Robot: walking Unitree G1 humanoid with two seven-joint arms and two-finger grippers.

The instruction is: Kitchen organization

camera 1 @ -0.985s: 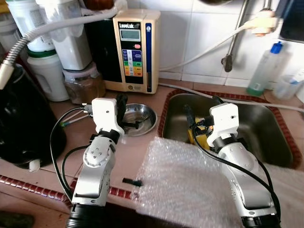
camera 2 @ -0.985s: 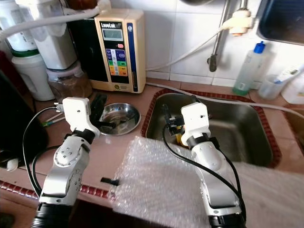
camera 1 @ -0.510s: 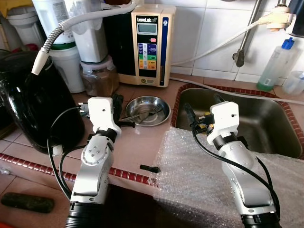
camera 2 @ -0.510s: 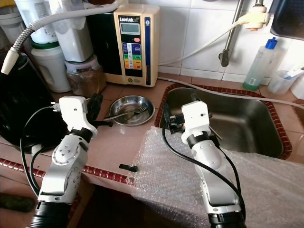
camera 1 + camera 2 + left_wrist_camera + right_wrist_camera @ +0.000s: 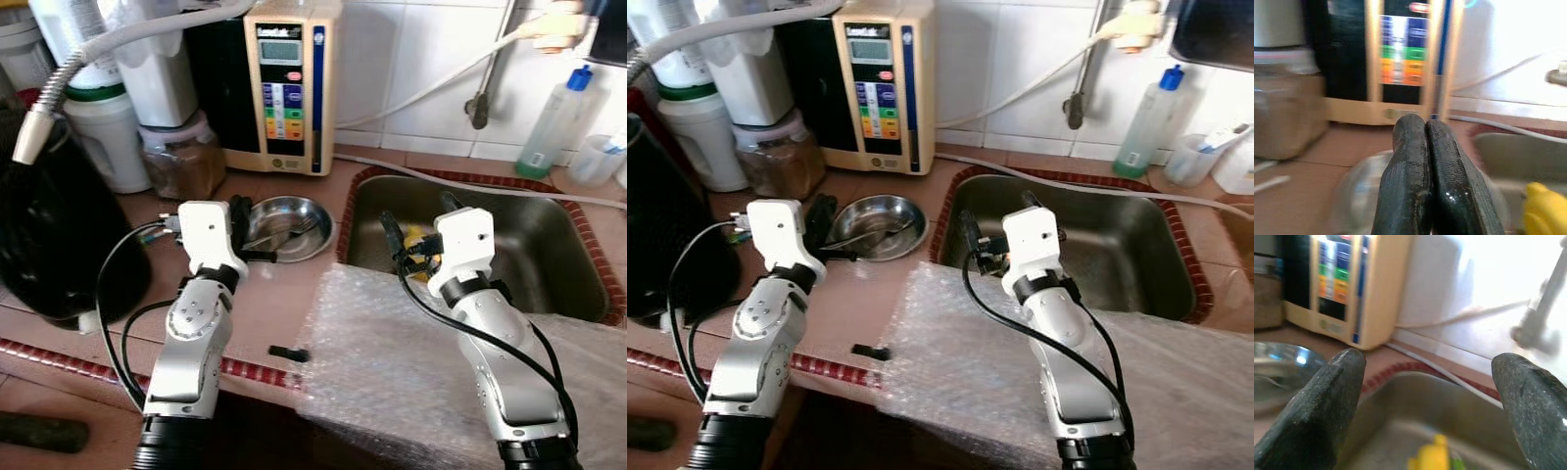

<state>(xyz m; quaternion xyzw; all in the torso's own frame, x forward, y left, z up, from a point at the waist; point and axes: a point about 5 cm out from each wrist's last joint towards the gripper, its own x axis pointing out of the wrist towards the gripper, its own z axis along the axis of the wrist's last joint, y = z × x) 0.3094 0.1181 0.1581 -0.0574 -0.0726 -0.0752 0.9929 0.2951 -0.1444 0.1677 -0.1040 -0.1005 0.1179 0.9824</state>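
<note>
Two arms are up over a tiled counter here. The left gripper (image 5: pixel 1425 147) has its fingers pressed tight together with nothing between them, sitting just beside a steel bowl (image 5: pixel 284 225) that has a fork (image 5: pixel 279 231) lying in it. The right gripper (image 5: pixel 1427 396) is spread wide and holding nothing, poised over the near edge of the sink (image 5: pixel 549 255); down in the sink there's something yellow (image 5: pixel 1432 458), can't tell what. A big sheet of bubble wrap (image 5: pixel 392 362) is draped over the counter's front edge, right under the right arm, and it covers part of the sink's rim. A small black bit (image 5: pixel 289 352) lies on the counter by the wrap's corner. Behind the bowl stands a beige water unit (image 5: pixel 284 83) with coloured buttons, a jar (image 5: pixel 176 162) of brown stuff next to it, and a black kettle-ish thing (image 5: pixel 54 245) off to the left. A bottle (image 5: pixel 554 122) with a blue cap stands behind the sink by the wall.
</note>
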